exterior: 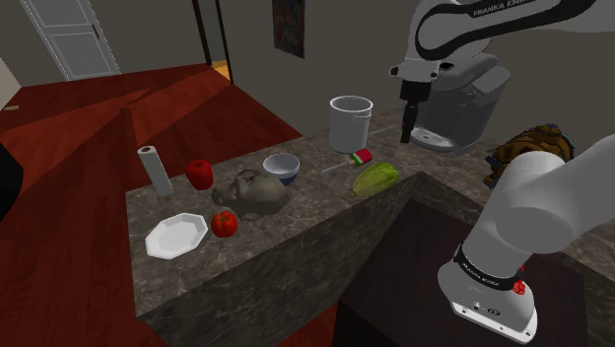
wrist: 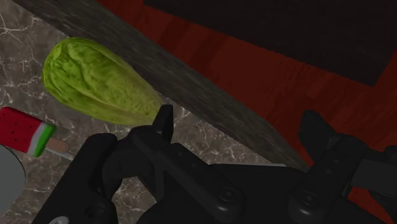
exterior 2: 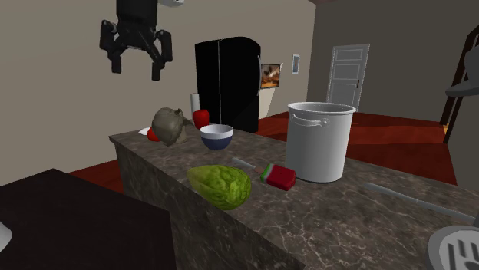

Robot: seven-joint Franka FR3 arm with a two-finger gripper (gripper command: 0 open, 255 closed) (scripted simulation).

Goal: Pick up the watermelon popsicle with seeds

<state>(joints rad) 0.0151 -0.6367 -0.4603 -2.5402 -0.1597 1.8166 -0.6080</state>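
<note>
The watermelon popsicle is red with dark seeds, a white and green rind and a pale stick. It lies flat on the marble counter between a grey pot and a green lettuce head. In the second exterior view the popsicle rests at the foot of the pot. My gripper hangs open and empty, high above the counter. In the wrist view the popsicle lies off to one side near the lettuce, and the gripper is over the counter's edge.
On the counter stand a blue-and-white bowl, a grey jug-like vessel, two red fruits, a white plate and a paper towel roll. A coffee machine sits behind the gripper. A black fridge stands beyond.
</note>
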